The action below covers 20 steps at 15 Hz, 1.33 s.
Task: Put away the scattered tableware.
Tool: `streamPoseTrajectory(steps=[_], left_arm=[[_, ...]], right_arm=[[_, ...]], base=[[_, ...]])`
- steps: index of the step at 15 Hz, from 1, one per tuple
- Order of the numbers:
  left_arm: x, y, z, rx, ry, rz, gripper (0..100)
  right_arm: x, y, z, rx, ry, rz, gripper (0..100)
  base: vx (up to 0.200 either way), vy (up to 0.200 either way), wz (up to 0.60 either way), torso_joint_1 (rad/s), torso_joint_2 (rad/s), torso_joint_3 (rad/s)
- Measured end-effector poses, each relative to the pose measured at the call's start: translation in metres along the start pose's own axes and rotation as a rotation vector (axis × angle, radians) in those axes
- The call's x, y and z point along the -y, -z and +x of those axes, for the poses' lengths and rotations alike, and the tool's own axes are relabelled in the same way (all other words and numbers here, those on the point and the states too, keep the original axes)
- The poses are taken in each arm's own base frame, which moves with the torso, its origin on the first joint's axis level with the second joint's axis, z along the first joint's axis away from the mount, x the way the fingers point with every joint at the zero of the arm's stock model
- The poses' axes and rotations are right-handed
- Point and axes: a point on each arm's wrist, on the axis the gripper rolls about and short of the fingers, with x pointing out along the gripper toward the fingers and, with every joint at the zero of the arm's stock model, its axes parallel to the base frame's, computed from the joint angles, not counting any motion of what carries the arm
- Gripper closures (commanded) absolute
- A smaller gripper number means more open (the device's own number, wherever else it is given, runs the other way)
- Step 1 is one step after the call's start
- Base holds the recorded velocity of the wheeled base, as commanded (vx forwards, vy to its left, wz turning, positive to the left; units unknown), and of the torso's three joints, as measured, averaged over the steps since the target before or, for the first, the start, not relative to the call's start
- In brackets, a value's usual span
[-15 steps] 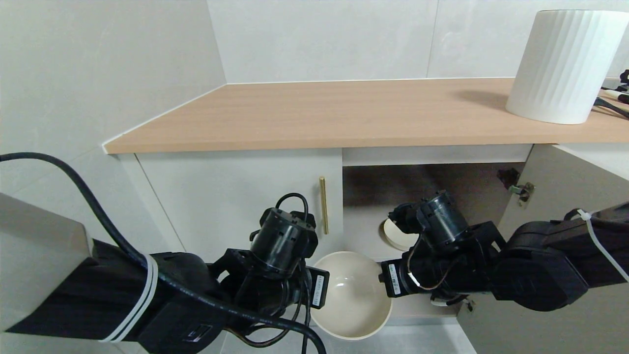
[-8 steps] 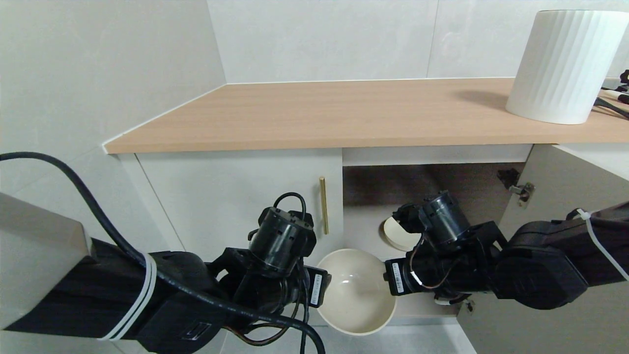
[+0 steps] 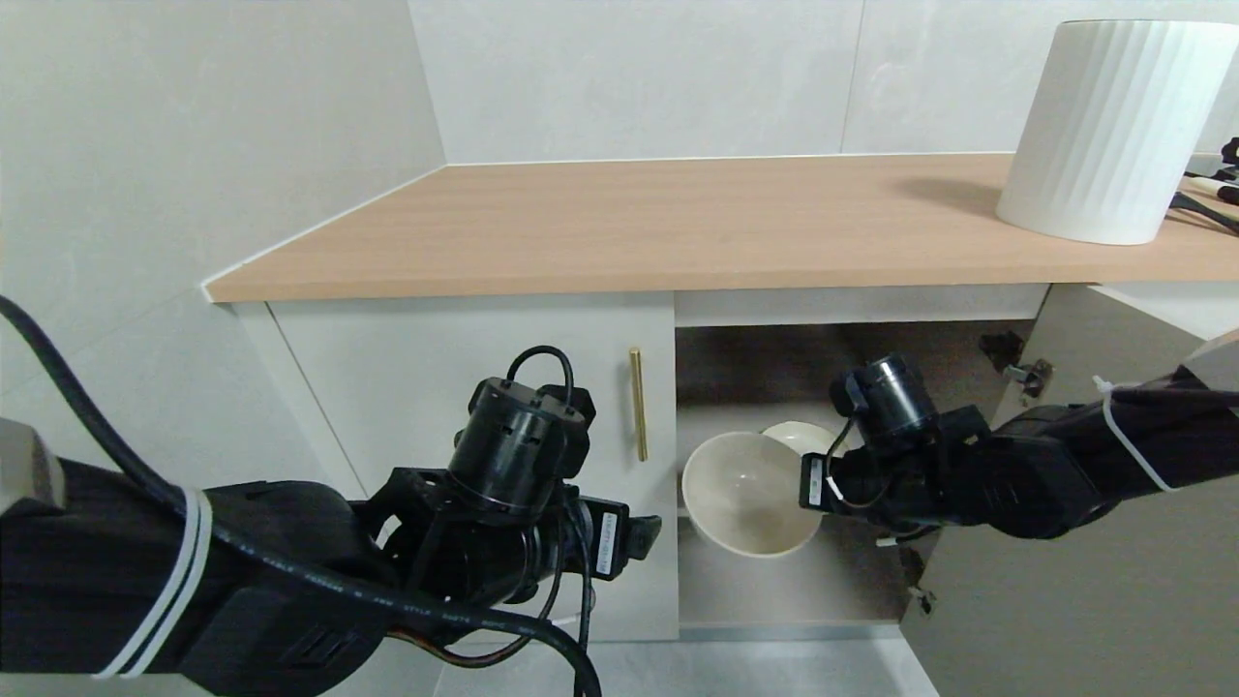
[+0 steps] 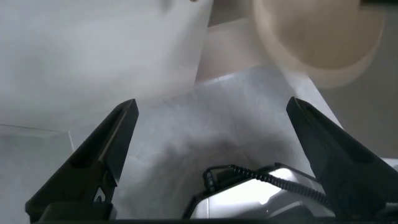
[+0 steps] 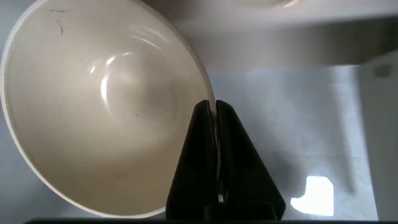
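Bowl: tilted, held by its rim, at the open cabinet mouth.
Right gripper: clamped tight on the bowl's rim.
Left gripper: spread wide, empty; bowl beyond its tips.

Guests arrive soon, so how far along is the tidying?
Done: one dish sits inside the open cupboard. In hand: the right pincer is clamped on a bowl by its rim, holding it tilted at the cupboard opening; the left pincer is open and empty. Left: set the bowl down, release it, and perhaps deal with the utensils at the counter's right edge.
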Motion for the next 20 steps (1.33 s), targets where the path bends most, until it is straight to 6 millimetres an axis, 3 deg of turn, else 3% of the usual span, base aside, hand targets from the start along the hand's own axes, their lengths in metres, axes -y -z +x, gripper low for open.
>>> streamPoseTrajectory(steps=[3, 9, 20], left_arm=[[0.000, -0.001, -0.002, 0.004, 0.001, -0.002, 0], [0.000, -0.001, -0.001, 0.004, 0.002, -0.002, 0], [0.000, -0.002, -0.002, 0.008, 0.003, -0.004, 0]], right_arm=[[0.020, -0.029, 0.017, 0.092, 0.097, 0.133, 100], [0.042, -0.051, 0.052, 0.156, 0.202, 0.224, 100], [0.059, -0.056, 0.097, 0.184, 0.292, 0.290, 100]], base=[[0.000, 0.000, 0.00, 0.000, 0.00, 0.000], [0.000, 0.000, 0.00, 0.000, 0.00, 0.000], [0.000, 0.000, 0.00, 0.000, 0.00, 0.000]])
